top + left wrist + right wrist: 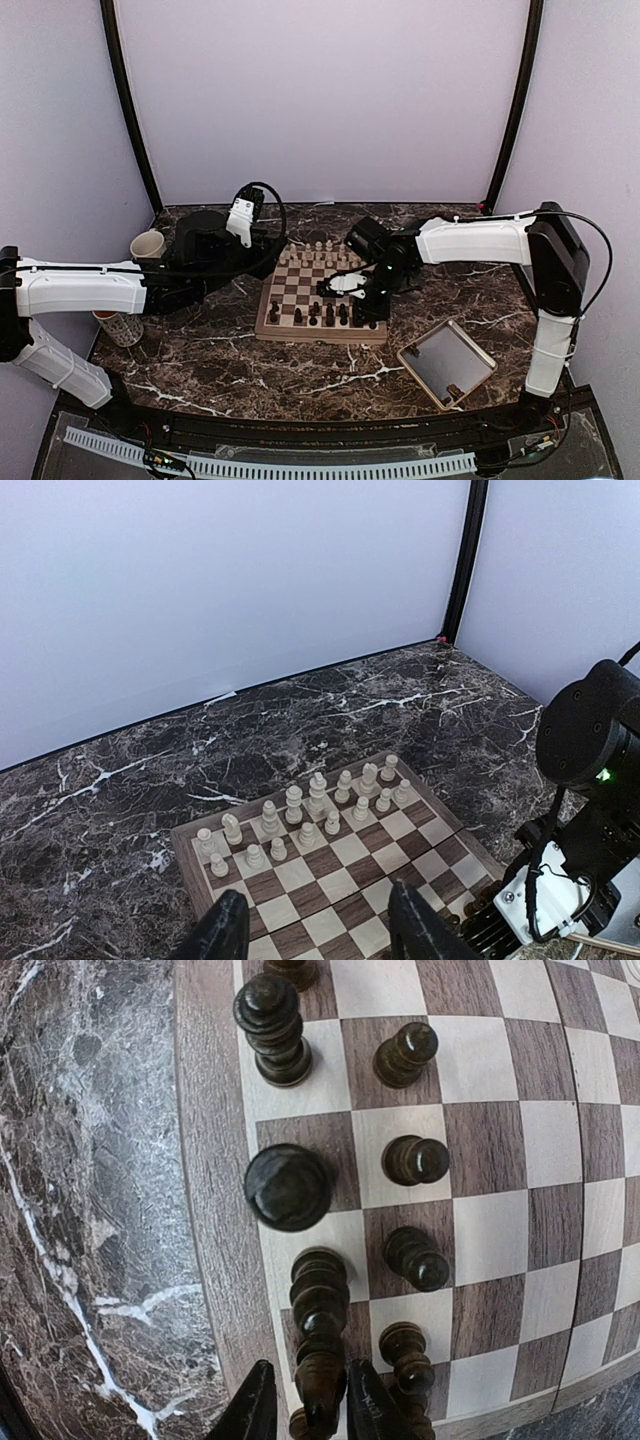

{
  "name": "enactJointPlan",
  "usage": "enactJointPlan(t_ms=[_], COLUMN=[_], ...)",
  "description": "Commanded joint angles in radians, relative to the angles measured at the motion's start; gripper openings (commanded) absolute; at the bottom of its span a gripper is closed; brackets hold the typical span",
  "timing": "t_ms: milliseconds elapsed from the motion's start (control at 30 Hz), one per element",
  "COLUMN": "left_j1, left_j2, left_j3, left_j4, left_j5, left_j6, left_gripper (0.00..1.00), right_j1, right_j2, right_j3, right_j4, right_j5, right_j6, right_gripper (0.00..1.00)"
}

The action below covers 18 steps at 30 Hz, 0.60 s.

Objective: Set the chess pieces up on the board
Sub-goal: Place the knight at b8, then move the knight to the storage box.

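The board (320,336) lies mid-table, with dark chess pieces (315,312) along its near rows. My right gripper (365,305) hovers at the board's near right corner. In the right wrist view its fingers (258,1400) straddle a dark piece (322,1370) standing on an edge square, jaws slightly open, with a gap on the left side. More dark pieces (415,1160) stand on the squares around it. My left gripper (320,920) hangs open and empty above the board (180,845), at its left side (258,238).
Cream chessmen (320,795) fill the far rows (320,250). A shallow beige tray (447,363) sits at the near right, small dark pieces (453,390) in it. A white cup (148,245) and a patterned cup (120,325) stand at the left.
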Motion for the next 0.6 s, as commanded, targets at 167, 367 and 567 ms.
enactJointPlan(t_ms=[167, 367, 567], left_j1=[0.005, 0.005, 0.005], left_j2=[0.001, 0.020, 0.038], left_j3=[0.006, 0.033, 0.053], left_j4=[-0.020, -0.047, -0.058], left_j5=[0.038, 0.070, 0.087], left_j6=[0.025, 0.044, 0.050], left_gripper=[0.50, 0.50, 0.50], right_j1=[-0.018, -0.103, -0.191], right_j2=[-0.168, -0.318, -0.445], right_j3=[0.037, -0.066, -0.238], right_j4=[-0.102, -0.158, -0.266], right_j5=[0.049, -0.013, -0.065], right_j6=[0.025, 0.005, -0.079], right_gripper=[0.31, 0.33, 0.33])
